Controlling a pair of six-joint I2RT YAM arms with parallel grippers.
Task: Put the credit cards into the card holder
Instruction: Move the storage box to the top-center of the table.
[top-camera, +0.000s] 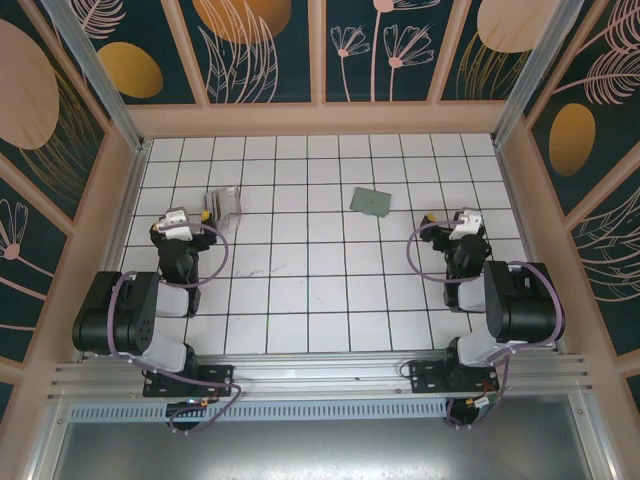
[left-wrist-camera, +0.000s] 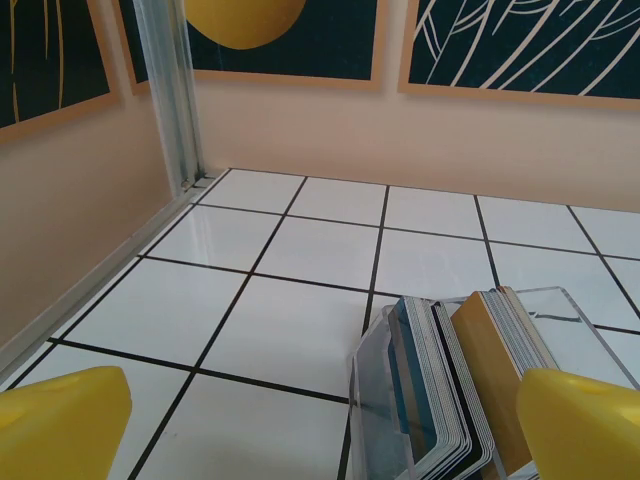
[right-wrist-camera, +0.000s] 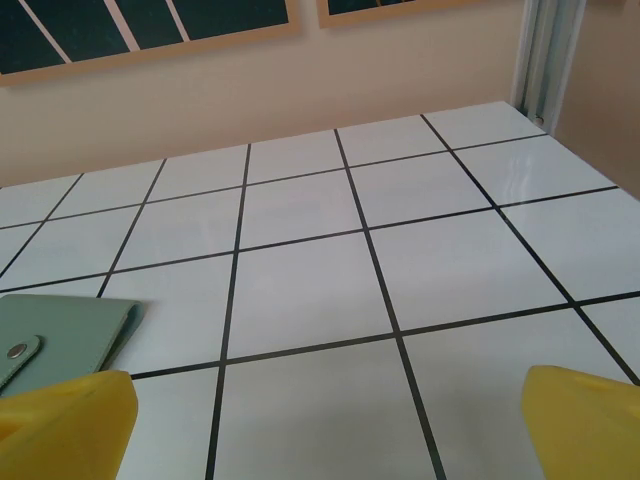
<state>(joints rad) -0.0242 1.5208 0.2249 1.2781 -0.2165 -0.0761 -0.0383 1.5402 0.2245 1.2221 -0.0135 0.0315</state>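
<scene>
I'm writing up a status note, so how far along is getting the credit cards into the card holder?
Nothing looks done yet. The credit cards stand packed in the clear box on the left, and the card holder lies closed on the tiles, apart from it. Nothing is in hand: the jaws of both arms stand open and empty. Left: open the holder, pull cards, slot them in.

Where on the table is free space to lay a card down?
Bare tiles lie between the clear box and the card holder, and along the far wall. It is crowded only at the box, close to the left gripper.
</scene>
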